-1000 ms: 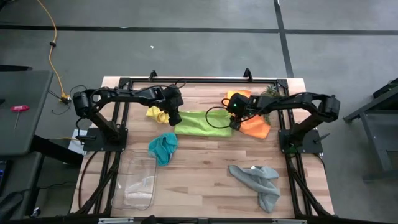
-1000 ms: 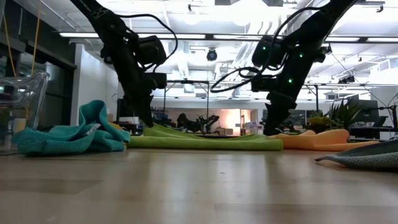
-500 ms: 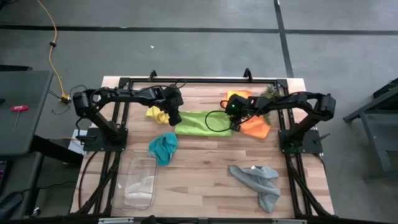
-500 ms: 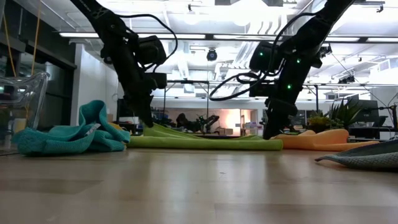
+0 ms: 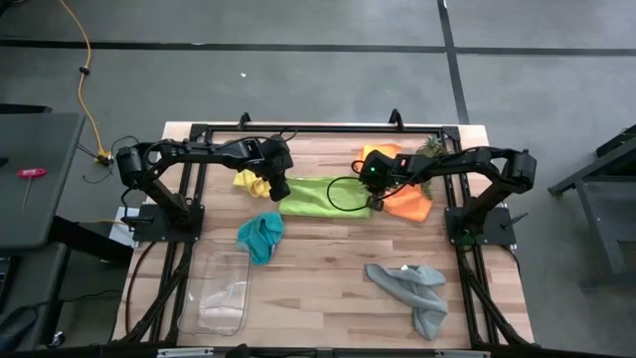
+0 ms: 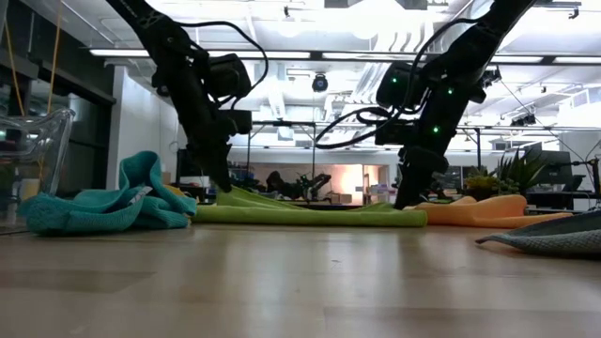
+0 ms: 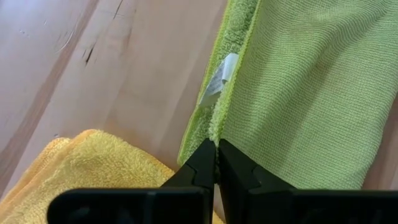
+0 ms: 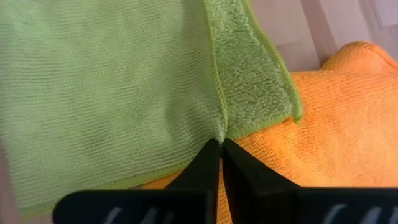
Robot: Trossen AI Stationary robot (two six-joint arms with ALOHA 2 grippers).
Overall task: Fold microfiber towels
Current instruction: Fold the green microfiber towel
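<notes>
I have both grippers down on the lime green towel [image 5: 323, 195], which lies between them, its left end lifted, at the far middle of the table [image 5: 328, 288]. My left gripper [image 7: 216, 163] has its fingers clenched on the towel's folded edge, with the yellow towel [image 7: 93, 162] just beside the fingertips. My right gripper [image 8: 221, 155] is pinched tight on the opposite edge, where the green cloth overlaps the orange towel [image 8: 336, 124] lying under and beyond the fingers. The teal towel [image 5: 260, 236] lies close in front of my left gripper, and the grey towel [image 5: 415, 290] lies well apart from both.
</notes>
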